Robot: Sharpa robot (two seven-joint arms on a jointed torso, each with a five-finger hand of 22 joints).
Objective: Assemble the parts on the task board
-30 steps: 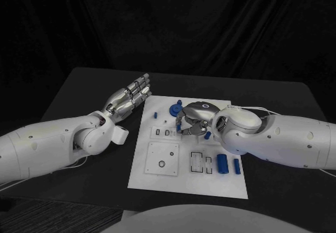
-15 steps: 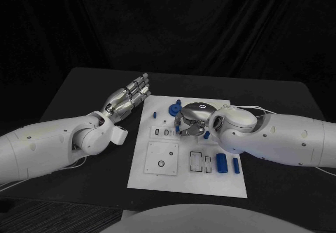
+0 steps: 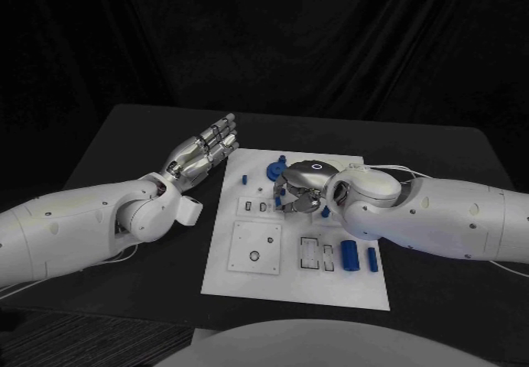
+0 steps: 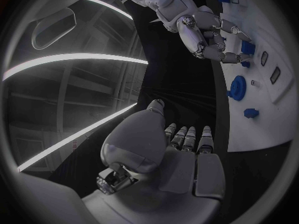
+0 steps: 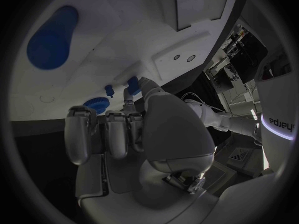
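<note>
Right robot hand [image 3: 306, 186] hangs curled over the far half of the task board [image 3: 251, 283], its silver fingers [image 5: 132, 95] closed round a small blue part [image 5: 133, 82], thumb and fingertip pinching it well above the white plate. Left robot hand [image 3: 205, 149] stands flat and spread, holding nothing, beside the board's far left corner over bare black worktop [image 3: 132, 138], with open room around it. Nearer the robot than the right hand, two blue bars [image 3: 349, 257] lie side by side, long axes running away from the robot. A round blue disc [image 4: 236, 87] sits beyond the fingertips.
</note>
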